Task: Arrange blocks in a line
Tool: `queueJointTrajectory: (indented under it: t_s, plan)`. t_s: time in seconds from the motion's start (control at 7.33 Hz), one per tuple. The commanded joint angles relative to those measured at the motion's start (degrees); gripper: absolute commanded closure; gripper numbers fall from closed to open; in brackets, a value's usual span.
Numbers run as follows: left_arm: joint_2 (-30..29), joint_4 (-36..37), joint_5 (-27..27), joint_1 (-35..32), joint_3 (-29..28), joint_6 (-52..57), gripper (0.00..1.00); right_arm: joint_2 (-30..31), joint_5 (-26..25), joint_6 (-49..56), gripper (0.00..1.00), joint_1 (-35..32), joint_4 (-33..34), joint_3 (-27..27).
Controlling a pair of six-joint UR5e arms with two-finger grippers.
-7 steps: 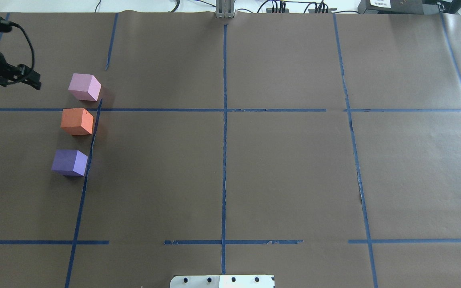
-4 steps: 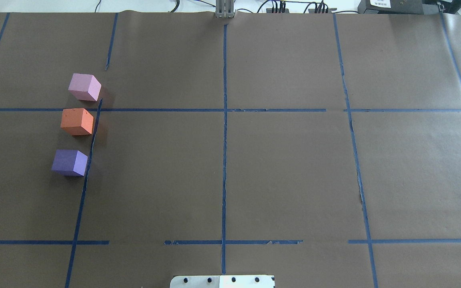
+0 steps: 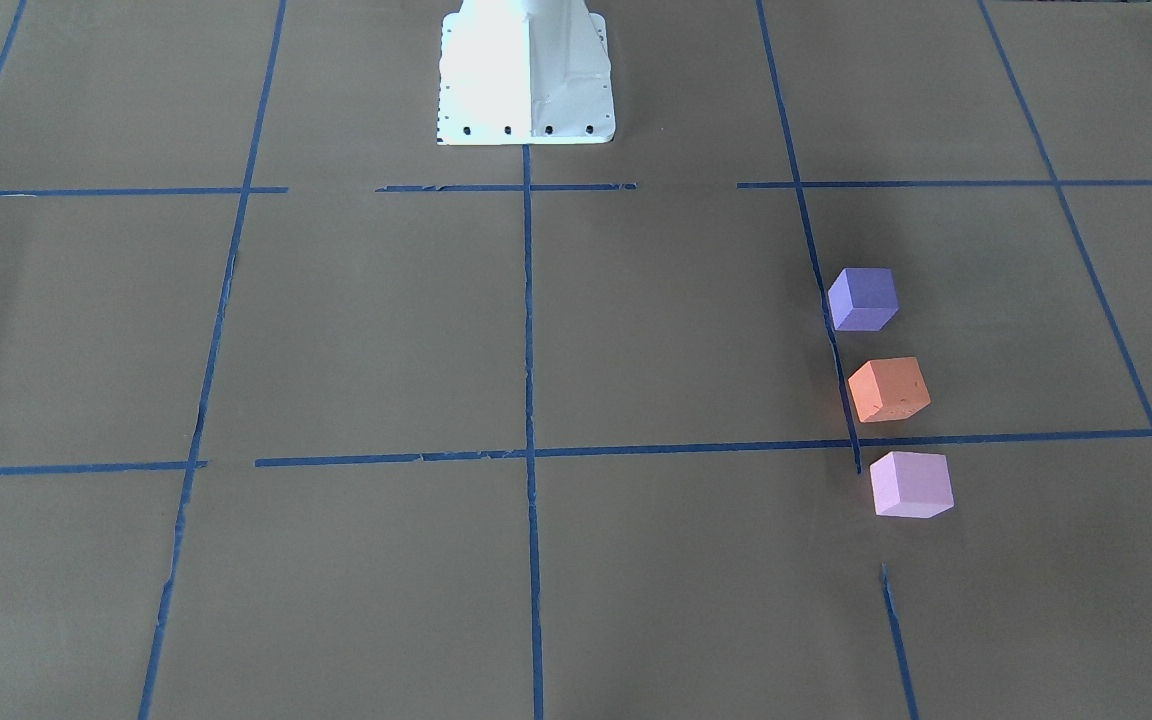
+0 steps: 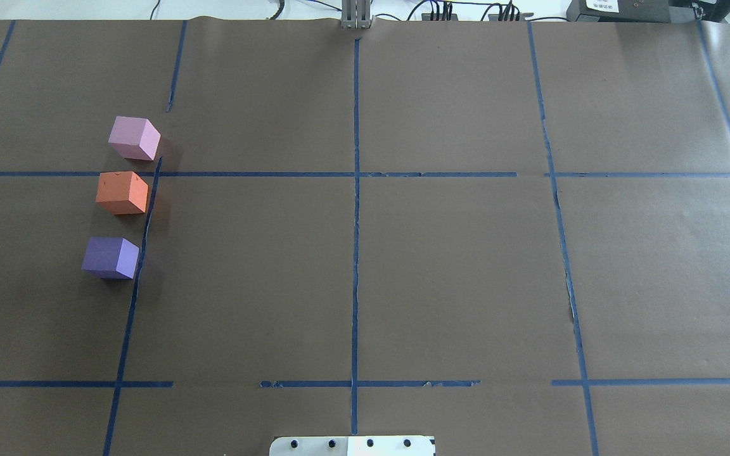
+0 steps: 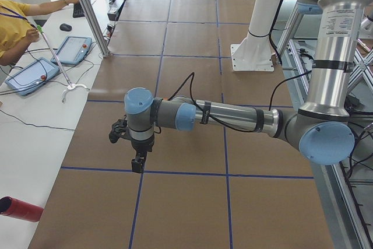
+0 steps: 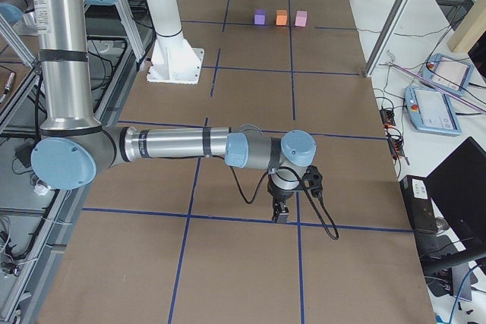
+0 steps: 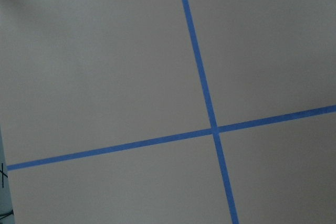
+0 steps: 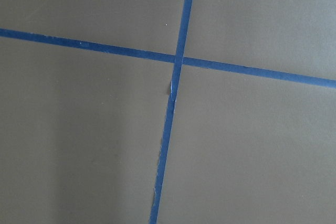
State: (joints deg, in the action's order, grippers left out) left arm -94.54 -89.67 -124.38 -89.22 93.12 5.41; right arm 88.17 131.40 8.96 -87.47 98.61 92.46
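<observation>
The brown-papered table (image 4: 454, 266), gridded with blue tape (image 4: 355, 253), has the left arm (image 5: 233, 118) and right arm (image 6: 175, 144) stretched low over its far ends. The left gripper (image 5: 138, 162) and right gripper (image 6: 281, 214) point down, but I cannot tell how wide either stands. On the robot's left half, beside a tape line, the pink block (image 4: 134, 137), orange block (image 4: 122, 192) and purple block (image 4: 111, 257) sit in a row, apart, with orange in the middle.

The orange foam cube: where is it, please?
Overhead view, left side: the orange foam cube sits between the pale pink foam cube and the violet foam cube.
</observation>
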Motion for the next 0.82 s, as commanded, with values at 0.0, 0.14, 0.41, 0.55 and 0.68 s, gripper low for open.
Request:
queueJointTrajectory:
  t_s: [0.0,0.14,0.41,0.55,0.68]
  plan:
    - [-0.56,-0.06,0.1,0.1,-0.74,0.47,0.0,-0.01,0.0,0.0,0.0,-0.07,0.0,0.0]
    - [-0.56,-0.06,-0.34,0.1,-0.49,0.39,0.0,-0.01,0.0,0.0,0.0,0.02,0.0,0.0]
    - [-0.47,-0.24,-0.43,0.1,-0.58,0.47,0.0,-0.01,0.0,0.09,0.0,0.02,0.0,0.0]
    - [-0.47,-0.24,-0.43,0.1,-0.66,0.47,0.0,-0.01,0.0,0.0,0.0,-0.07,0.0,0.0]
    - [-0.21,-0.24,-0.52,0.1,-0.58,0.47,0.0,-0.01,0.0,0.0,0.0,0.02,0.0,0.0]
